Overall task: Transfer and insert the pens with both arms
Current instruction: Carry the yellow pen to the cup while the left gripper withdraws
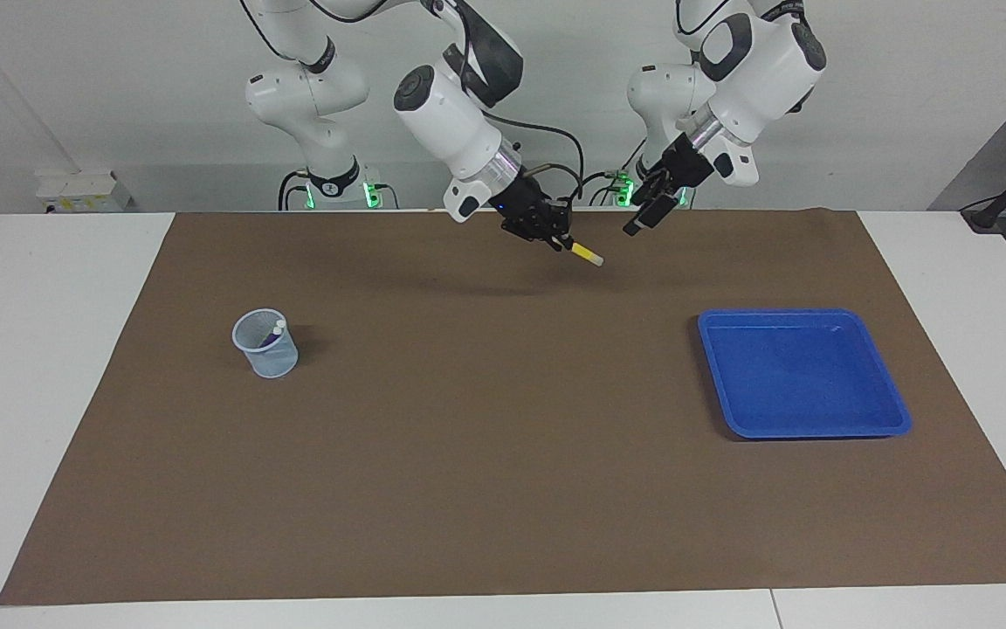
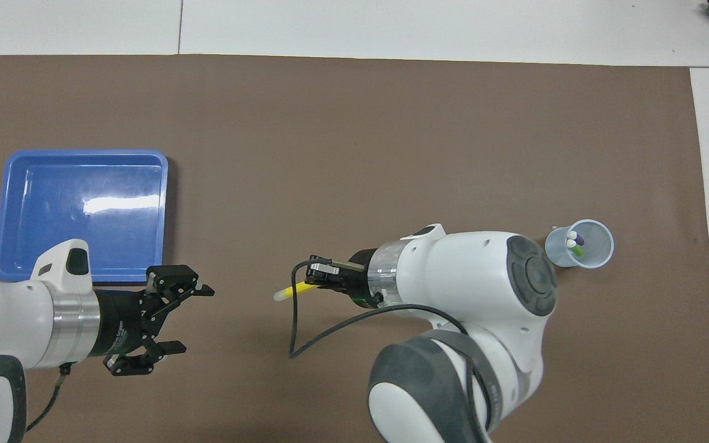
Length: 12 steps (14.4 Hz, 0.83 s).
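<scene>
Right pincer (image 1: 566,242): clamped on slim yellow pen (image 1: 588,254), pale cap outward, raised over brown mat (image 1: 503,454), arm slanting down | Left pincer (image 1: 648,210): fingers spread, empty, aloft beside it | Translucent ribbed cup (image 1: 265,343): purple and green pens half hidden inside | Glossy blue tray (image 1: 896,418): on tabletop.

The cup (image 1: 265,343) hides most of the purple pen (image 2: 578,239) and the green pen (image 2: 576,250). Both arms' upper links are cut off at the facing view's top edge.
</scene>
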Available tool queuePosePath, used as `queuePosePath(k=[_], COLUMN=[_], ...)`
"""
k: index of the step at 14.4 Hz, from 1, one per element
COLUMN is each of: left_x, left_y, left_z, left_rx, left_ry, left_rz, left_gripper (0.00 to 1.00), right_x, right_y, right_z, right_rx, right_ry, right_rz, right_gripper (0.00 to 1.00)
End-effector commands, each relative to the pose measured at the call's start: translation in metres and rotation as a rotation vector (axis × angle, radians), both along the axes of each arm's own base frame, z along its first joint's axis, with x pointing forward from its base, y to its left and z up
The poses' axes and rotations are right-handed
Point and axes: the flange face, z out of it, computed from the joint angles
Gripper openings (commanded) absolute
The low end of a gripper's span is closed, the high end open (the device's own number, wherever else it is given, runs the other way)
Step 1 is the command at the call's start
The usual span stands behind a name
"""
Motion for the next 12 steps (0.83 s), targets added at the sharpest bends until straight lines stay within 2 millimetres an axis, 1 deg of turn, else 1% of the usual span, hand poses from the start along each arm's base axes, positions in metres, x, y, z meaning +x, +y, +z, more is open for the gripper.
queuePosePath(k=[1,3,6,8,9,11,12], left_x=[-0.008,-0.006,-0.002,0.002,0.008,0.017,0.02], left_y=[0.032,0.051,0.076,0.088,0.105,0.144,0.159], left_z=[0.004,0.006,0.008,0.013,0.016,0.028,0.034], left_rx=[0.062,0.116,0.177,0.23,0.236,0.23,0.224], left_ry=[-0.05,-0.093,-0.14,-0.173,-0.192,-0.235,-0.243], left_rz=[-0.207,-0.37,-0.529,-0.643,-0.677,-0.723,-0.737], left_gripper=[1.0,1.0,1.0,1.0,1.0,1.0,1.0], right_x=[0.009,0.013,0.017,0.02,0.024,0.029,0.033], right_y=[-0.049,-0.086,-0.15,-0.184,-0.198,-0.224,-0.234], right_z=[0.009,0.013,0.016,0.019,0.023,0.023,0.024], right_rx=[-0.066,-0.114,-0.213,-0.283,-0.32,-0.412,-0.449], right_ry=[-0.029,-0.043,-0.071,-0.076,-0.097,-0.128,-0.148], right_rz=[0.164,0.291,0.542,0.691,0.775,0.97,1.075], right_gripper=[0.0,0.0,0.0,0.0,0.0,0.0,0.0])
